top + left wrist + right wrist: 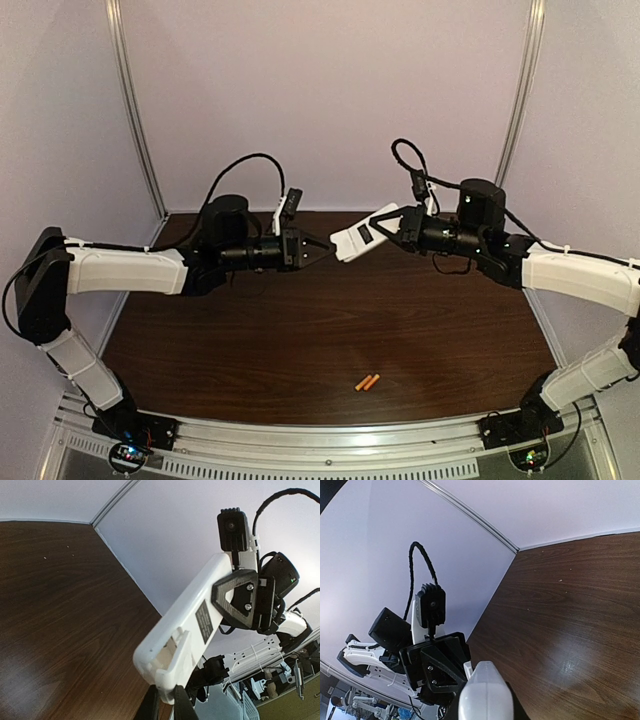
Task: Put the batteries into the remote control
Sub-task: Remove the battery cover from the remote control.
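Observation:
My right gripper (395,232) is shut on the white remote control (360,240) and holds it in the air over the far middle of the table, back side showing. In the left wrist view the remote (200,610) shows a dark label and an open slot at its near end. Its small white cover (187,655) stands partly off the slot. My left gripper (167,702) pinches the cover's lower edge. In the right wrist view the remote's rounded end (486,695) sits between my right fingers. Two orange batteries (367,382) lie side by side on the table, near the front.
The dark wooden table (250,330) has pale walls at the back and sides, with metal corner posts (135,110). A metal rail (330,440) runs along the near edge, between the arm bases.

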